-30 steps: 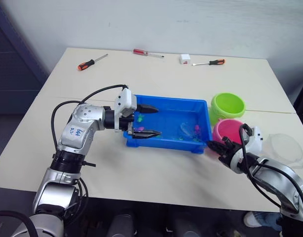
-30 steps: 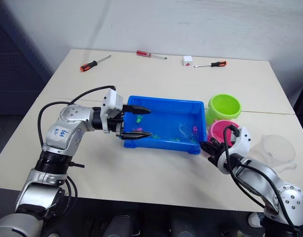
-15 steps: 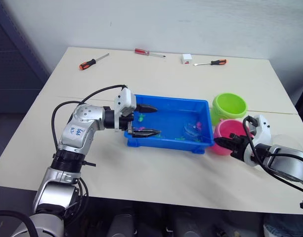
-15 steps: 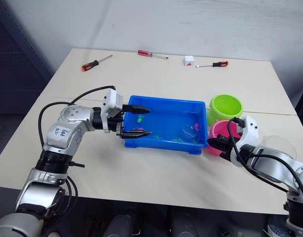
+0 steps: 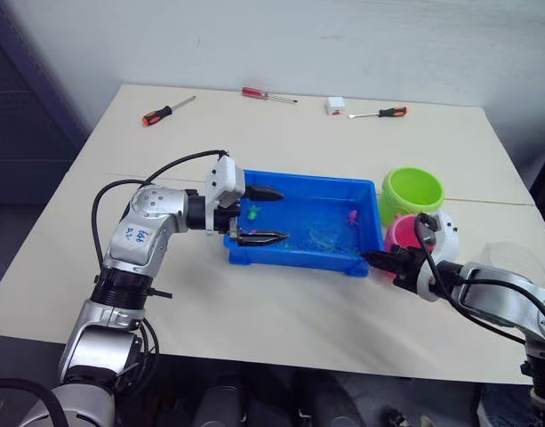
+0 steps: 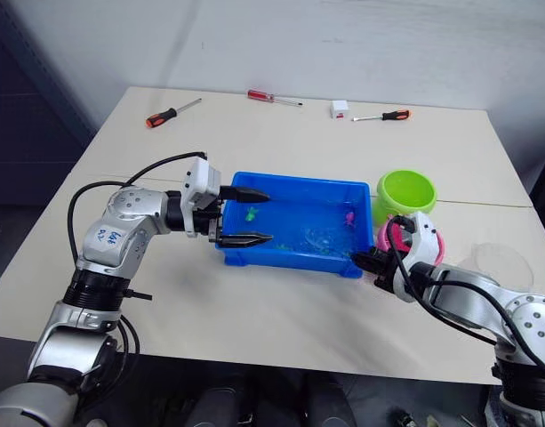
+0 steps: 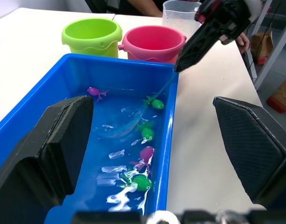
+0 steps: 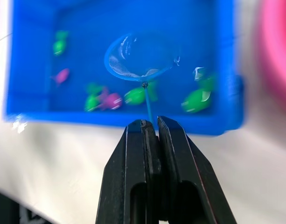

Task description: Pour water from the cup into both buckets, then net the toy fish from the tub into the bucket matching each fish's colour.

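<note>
The blue tub holds water and several tiny green and pink toy fish. My right gripper is shut on the net's thin handle at the tub's front right corner. The net hoop lies in the water with no fish inside it, and several fish float between it and the near wall. My left gripper is open and hovers above the tub's left end. The green bucket and the pink bucket stand right of the tub. Further right is the clear cup.
Three screwdrivers and a small white box lie along the table's far side. The table's right edge runs just beyond the cup. A person's hand shows beyond the table.
My right gripper has turned a little but stayed by the tub's corner. The left arm has not moved.
</note>
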{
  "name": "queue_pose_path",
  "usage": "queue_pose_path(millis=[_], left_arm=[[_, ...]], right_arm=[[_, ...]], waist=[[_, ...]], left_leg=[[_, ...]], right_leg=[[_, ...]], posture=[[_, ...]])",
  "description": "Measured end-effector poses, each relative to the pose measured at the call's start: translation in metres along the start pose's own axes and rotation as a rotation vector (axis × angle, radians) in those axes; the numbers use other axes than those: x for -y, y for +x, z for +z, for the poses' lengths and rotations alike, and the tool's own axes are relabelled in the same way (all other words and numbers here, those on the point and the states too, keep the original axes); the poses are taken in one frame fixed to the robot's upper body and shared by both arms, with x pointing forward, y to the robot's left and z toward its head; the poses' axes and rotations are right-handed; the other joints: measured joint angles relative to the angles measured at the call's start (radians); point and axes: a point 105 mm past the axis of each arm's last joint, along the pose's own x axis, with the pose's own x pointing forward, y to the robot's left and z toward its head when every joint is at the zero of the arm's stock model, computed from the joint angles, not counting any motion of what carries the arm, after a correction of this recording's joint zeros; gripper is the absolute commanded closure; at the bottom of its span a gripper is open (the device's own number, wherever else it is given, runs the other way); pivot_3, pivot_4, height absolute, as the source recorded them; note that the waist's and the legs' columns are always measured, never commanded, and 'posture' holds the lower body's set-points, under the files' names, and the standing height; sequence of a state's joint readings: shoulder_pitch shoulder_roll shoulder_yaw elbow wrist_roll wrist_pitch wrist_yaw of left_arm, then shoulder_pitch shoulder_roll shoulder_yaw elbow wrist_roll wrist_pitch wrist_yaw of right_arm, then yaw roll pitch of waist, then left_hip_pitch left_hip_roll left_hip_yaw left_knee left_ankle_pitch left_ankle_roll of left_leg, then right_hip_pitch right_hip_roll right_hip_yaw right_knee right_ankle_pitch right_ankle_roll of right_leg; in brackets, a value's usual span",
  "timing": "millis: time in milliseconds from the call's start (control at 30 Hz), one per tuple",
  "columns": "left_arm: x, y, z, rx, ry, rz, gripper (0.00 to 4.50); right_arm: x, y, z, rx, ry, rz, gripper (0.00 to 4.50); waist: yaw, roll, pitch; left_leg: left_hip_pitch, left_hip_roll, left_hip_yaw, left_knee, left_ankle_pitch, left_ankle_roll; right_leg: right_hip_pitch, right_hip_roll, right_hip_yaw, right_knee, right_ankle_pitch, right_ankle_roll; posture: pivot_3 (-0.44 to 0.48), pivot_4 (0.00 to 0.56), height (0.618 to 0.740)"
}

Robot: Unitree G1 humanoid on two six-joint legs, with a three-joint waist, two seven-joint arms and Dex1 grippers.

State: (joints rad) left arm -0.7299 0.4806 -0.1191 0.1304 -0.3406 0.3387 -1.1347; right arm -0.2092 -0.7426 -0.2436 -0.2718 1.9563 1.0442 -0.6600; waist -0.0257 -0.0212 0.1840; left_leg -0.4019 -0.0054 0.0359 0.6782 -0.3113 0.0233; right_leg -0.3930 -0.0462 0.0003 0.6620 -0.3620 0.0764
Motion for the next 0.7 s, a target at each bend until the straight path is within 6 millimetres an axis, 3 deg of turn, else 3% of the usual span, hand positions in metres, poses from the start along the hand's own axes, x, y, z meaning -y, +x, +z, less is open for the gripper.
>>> queue_pose_path(millis=[700], left_arm=[[-0.009,-0.001,0.002,-0.002,-0.002,0.039,0.07]], right_arm=[[0.006,0.019,0.045,0.061,-0.066,-0.18,4.5]], waist=[[-0.001,0.0,0.0]], left_leg=[[-0.002,0.0,0.0,0.001,0.0,0.001]], right_leg=[[-0.001,0.0,-0.001,-0.001,0.001,0.001]], posture=[[0.0,0.15,0.74]])
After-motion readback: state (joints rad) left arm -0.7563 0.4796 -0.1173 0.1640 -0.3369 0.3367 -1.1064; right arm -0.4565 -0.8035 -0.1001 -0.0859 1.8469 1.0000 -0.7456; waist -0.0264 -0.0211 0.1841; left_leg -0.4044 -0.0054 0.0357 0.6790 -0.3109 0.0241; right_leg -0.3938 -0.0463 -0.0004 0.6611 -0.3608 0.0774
